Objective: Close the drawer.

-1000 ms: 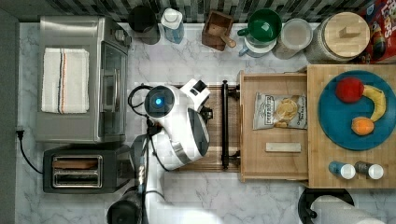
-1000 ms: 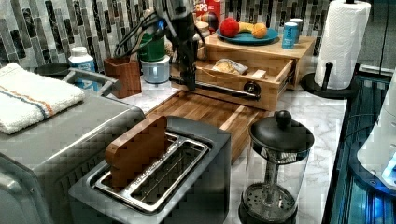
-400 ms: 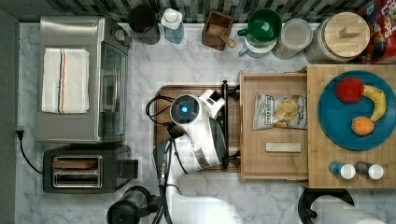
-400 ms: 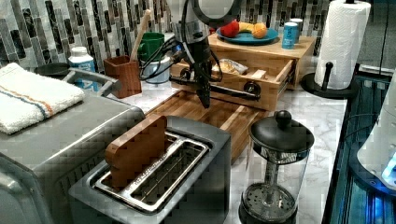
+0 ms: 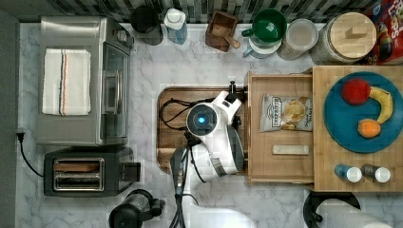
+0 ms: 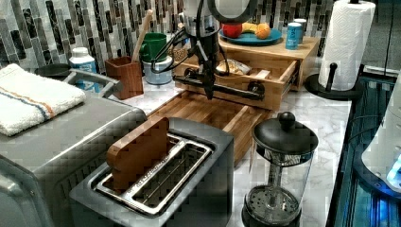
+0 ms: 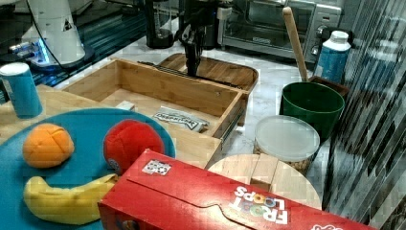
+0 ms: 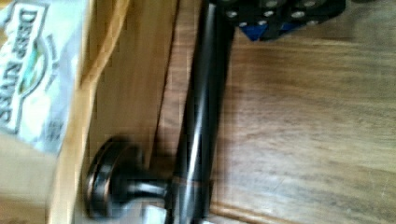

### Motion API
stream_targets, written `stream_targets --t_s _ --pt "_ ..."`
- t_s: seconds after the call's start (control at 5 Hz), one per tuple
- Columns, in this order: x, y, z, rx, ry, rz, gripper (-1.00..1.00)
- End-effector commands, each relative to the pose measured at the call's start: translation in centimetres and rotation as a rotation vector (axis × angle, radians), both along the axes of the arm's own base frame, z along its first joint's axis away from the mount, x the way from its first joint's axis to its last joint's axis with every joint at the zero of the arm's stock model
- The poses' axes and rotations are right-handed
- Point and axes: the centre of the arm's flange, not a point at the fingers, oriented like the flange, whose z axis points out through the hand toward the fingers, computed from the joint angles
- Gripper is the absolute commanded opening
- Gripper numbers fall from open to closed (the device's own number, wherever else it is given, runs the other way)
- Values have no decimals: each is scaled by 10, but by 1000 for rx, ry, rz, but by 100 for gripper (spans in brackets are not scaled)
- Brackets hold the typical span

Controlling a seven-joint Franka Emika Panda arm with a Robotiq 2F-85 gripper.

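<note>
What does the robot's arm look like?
The arm is white and rounded, with dark grey joints and a glowing blue light on top. Black cables loop off it. Its gripper is black and slim, with small screws and a blue patch near the tip.

My own arm covered much of the dark tray in the top view, and hid most of the drawer's handle there. In the wrist view the handle was blurred, and my gripper was cut off by the frame edge, so finger spacing couldn't be read. The chip bag ran past the edge too. In the right view the cereal box was cropped.
</note>
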Motion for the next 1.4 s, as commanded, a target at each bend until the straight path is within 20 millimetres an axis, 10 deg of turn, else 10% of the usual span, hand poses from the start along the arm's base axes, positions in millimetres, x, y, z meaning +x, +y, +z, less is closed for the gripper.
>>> stream_targets --t_s 0.2,1.4 --pt "11 -94 40 -16 -79 2 -100" --pt "-14 -349 45 -2 -38 -38 -100"
